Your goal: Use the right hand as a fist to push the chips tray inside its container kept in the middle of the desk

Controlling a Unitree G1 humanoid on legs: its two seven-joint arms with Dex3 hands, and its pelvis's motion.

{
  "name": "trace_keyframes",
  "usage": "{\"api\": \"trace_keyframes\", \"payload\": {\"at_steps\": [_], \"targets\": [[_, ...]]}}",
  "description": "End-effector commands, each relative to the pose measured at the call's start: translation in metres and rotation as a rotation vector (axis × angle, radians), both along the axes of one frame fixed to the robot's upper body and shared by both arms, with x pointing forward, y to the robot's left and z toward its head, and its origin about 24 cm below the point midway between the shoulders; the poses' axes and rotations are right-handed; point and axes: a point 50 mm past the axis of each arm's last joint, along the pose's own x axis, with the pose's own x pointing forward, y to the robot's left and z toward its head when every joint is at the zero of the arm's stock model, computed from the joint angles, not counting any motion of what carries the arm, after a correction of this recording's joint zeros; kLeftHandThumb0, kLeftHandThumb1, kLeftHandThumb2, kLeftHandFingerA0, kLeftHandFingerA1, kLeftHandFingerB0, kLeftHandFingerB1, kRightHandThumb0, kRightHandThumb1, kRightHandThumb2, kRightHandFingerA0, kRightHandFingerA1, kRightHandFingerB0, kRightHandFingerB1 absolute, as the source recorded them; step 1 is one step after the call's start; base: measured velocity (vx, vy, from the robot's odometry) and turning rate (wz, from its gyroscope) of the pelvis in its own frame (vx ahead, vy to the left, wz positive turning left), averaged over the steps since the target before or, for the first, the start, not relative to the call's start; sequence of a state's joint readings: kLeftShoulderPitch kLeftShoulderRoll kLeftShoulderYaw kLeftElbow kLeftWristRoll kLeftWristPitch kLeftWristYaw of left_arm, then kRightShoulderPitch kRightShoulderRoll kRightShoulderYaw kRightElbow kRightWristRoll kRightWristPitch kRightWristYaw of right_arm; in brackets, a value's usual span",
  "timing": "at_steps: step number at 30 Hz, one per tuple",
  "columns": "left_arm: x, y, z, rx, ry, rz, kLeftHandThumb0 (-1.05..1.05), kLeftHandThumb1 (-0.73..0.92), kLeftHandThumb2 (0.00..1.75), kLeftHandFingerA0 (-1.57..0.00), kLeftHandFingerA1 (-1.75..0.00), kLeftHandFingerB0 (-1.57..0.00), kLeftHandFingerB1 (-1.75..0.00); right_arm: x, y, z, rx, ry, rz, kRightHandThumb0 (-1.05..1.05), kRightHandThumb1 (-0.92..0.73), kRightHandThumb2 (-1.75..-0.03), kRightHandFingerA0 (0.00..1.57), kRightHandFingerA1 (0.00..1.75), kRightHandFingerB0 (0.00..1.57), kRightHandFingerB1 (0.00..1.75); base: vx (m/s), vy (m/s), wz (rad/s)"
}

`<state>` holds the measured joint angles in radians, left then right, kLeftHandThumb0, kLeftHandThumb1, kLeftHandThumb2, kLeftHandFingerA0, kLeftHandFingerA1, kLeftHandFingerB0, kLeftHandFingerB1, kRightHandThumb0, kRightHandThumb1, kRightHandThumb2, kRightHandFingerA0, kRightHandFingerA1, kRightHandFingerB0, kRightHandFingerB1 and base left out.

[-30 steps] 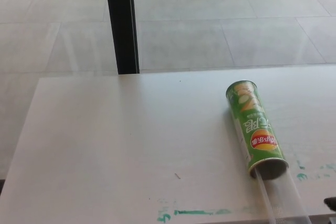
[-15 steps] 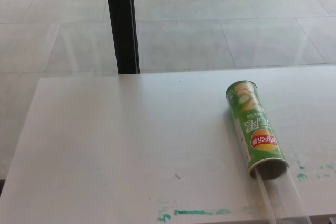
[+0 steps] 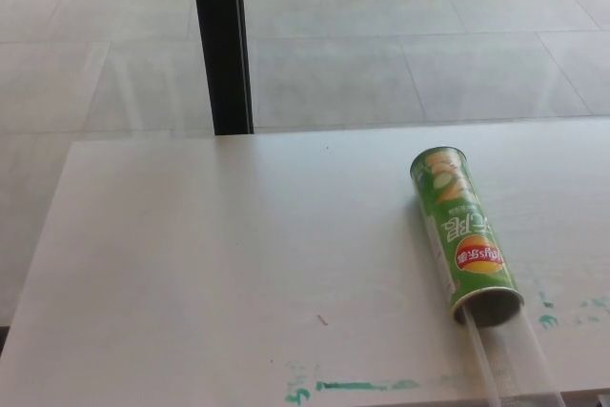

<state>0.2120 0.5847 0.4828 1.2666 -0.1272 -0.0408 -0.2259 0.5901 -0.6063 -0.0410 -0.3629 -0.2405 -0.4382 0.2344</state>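
So basically nothing's been pushed yet as far as I can tell. The green cardboard chips can with the red and yellow logo (image 3: 464,233) is lying on its side in the right half of the frame, on the white desk (image 3: 238,264), closed end pointing toward the top of the picture and open mouth facing the bottom right. Sticking out of that mouth is the clear plastic chips tray (image 3: 510,364), and a good stretch of it is out, running down to the bottom edge of the frame, so the whole job looks like it's still ahead. Neither robot hand shows anywhere in the shot, so I can't tell whether the right one is balled into a fist or not. My guess is it needs to come in from the lower right, line up behind the tray's outer end and shove it up along the can's axis. Some green paint smears (image 3: 348,387) sit along the desk's bottom edge, nowhere in the way.
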Motion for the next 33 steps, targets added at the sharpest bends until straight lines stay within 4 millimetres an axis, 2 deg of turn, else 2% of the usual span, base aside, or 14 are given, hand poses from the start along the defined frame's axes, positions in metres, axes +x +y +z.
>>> {"api": "trace_keyframes", "payload": {"at_steps": [1, 12, 13, 16, 17, 19, 21, 22, 25, 28, 29, 31, 32, 33], "targets": [[0.002, 0.009, 0.01, 0.022, -0.025, -0.003, -0.71, 0.68, 1.44, -0.44, -0.98, 0.0, -0.7, 0.007, 0.006, 0.001, -0.706, -0.194, 0.304, -0.73, -0.88, -0.66, 0.87, 1.16, 0.63, 0.49, 0.0, 0.0, 0.0], [-0.004, 0.007, 0.008, 0.027, -0.019, 0.023, -0.7, 0.65, 1.4, -0.37, -0.94, 0.0, -0.68, 0.017, 0.004, 0.002, -0.87, -0.136, 0.253, -0.77, -0.92, -0.72, 0.82, 1.08, 0.57, 0.46, 0.0, 0.0, 0.0], [-0.005, 0.007, 0.008, 0.023, -0.027, 0.026, -1.05, 0.92, 1.01, -0.49, -1.24, -0.26, -0.98, 0.018, 0.003, 0.002, -0.878, -0.138, 0.24, -0.79, -0.92, -0.68, 0.85, 1.09, 0.63, 0.45, 0.0, 0.0, 0.0], [-0.004, 0.008, 0.009, 0.031, -0.023, 0.011, -1.05, 0.92, 1.0, -0.43, -1.35, -0.24, -1.07, 0.023, -0.002, -0.002, -0.889, -0.154, 0.195, -0.78, -0.9, -0.67, 0.85, 1.1, 0.65, 0.46, 0.0, 0.0, 0.0], [-0.004, 0.008, 0.009, 0.038, -0.008, -0.011, -0.74, 0.62, 1.4, -0.56, -1.04, -0.02, -0.7, 0.024, -0.003, -0.003, -0.889, -0.16, 0.19, -0.78, -0.91, -0.67, 0.85, 1.1, 0.66, 0.47, 0.0, 0.0, 0.0], [-0.004, 0.008, 0.009, 0.039, -0.028, 0.019, -0.84, 0.67, 1.46, -0.7, -1.16, 0.0, -0.73, 0.025, -0.005, -0.004, -0.91, -0.166, 0.191, -0.77, -0.92, -0.68, 0.85, 1.06, 0.65, 0.46, 0.0, 0.0, 0.0], [-0.004, 0.008, 0.009, 0.057, -0.007, 0.002, -0.82, 0.72, 1.48, -0.4, -1.0, 0.0, -0.72, 0.028, -0.007, -0.005, -0.939, -0.17, 0.184, -0.78, -0.92, -0.69, 0.85, 1.07, 0.62, 0.45, 0.0, 0.0, 0.0], [-0.004, 0.008, 0.008, 0.051, -0.006, 0.015, -1.05, 0.92, 1.03, -0.31, -1.27, -0.21, -1.03, 0.029, -0.007, -0.004, -0.947, -0.16, 0.181, -0.77, -0.92, -0.69, 0.83, 1.12, 0.62, 0.45, 0.0, 0.0, 0.0], [-0.004, 0.007, 0.007, 0.042, -0.017, 0.028, -1.05, 0.92, 1.04, -0.44, -1.19, -0.24, -0.95, 0.031, -0.008, -0.004, -0.953, -0.178, 0.167, -0.78, -0.92, -0.68, 0.83, 1.18, 0.64, 0.45, 0.0, 0.0, 0.0], [-0.003, 0.007, 0.007, 0.044, -0.008, 0.001, -1.05, 0.71, 1.35, -0.56, -1.1, -0.32, -0.88, 0.036, -0.008, -0.004, -0.941, -0.192, 0.147, -0.77, -0.92, -0.68, 0.86, 1.15, 0.64, 0.46, 0.0, 0.0, 0.0], [-0.004, 0.007, 0.007, 0.035, -0.032, 0.026, -1.05, 0.89, 1.04, -0.47, -1.39, -0.26, -1.1, 0.038, -0.009, -0.004, -0.963, -0.165, 0.138, -0.76, -0.92, -0.68, 0.81, 1.24, 0.6, 0.44, 0.0, 0.0, 0.0], [-0.004, 0.007, 0.007, 0.034, -0.034, 0.028, -1.05, 0.89, 1.04, -0.47, -1.39, -0.26, -1.1, 0.039, -0.009, -0.004, -0.968, -0.162, 0.136, -0.76, -0.92, -0.68, 0.81, 1.24, 0.6, 0.44, 0.0, 0.0, 0.0], [-0.005, 0.007, 0.008, 0.038, -0.026, 0.035, -1.05, 0.89, 1.01, -0.41, -1.37, -0.23, -1.07, 0.041, -0.008, -0.005, -0.993, -0.156, 0.129, -0.82, -0.71, -0.95, 0.9, 1.27, 0.55, 0.52, 0.0, 0.0, 0.0], [-0.005, 0.008, 0.008, 0.038, -0.026, 0.036, -1.05, 0.89, 1.01, -0.41, -1.37, -0.23, -1.07, 0.042, -0.008, -0.005, -0.997, -0.155, 0.128, -0.82, -0.71, -0.95, 0.9, 1.27, 0.55, 0.52, 0.0, 0.0, 0.0]]}}
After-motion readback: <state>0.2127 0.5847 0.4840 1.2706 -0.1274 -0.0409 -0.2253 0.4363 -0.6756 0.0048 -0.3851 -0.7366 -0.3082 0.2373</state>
